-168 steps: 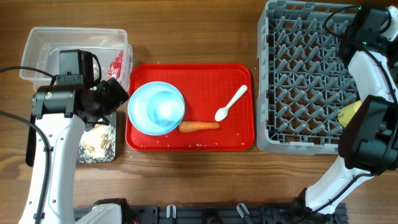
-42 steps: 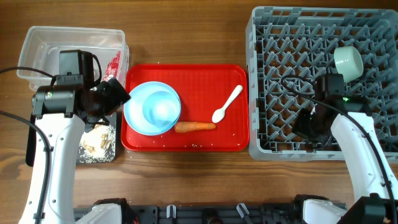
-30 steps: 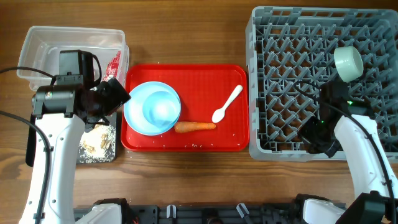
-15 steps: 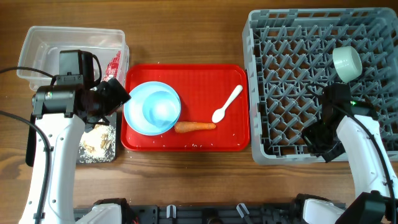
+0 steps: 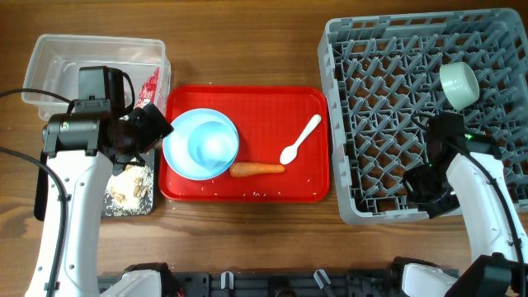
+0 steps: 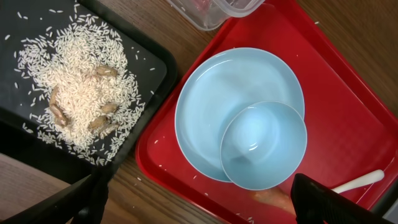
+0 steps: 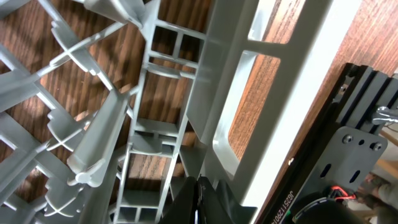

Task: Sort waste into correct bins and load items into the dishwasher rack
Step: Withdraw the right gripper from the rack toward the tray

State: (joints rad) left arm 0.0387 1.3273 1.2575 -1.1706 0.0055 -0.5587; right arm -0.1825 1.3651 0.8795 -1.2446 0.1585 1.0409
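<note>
Left gripper [image 6: 200,186], jaws wide and empty, hangs over the red tray's [image 5: 305,103] left end; the light blue bowl [image 6: 264,146], nested in the plate [image 6: 211,93], lies just below it, so this arm is nearer; right gripper [image 5: 425,186], closed, is past the tray's right end

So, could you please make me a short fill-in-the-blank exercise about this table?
The light blue bowl sits on the light blue ____.
The carrot and the white spoon lie on the red ____.
White grains of ____ lie in the black tray.
The mint-green bowl rests in the grey ____.
Missing: plate, tray, rice, rack.
</note>
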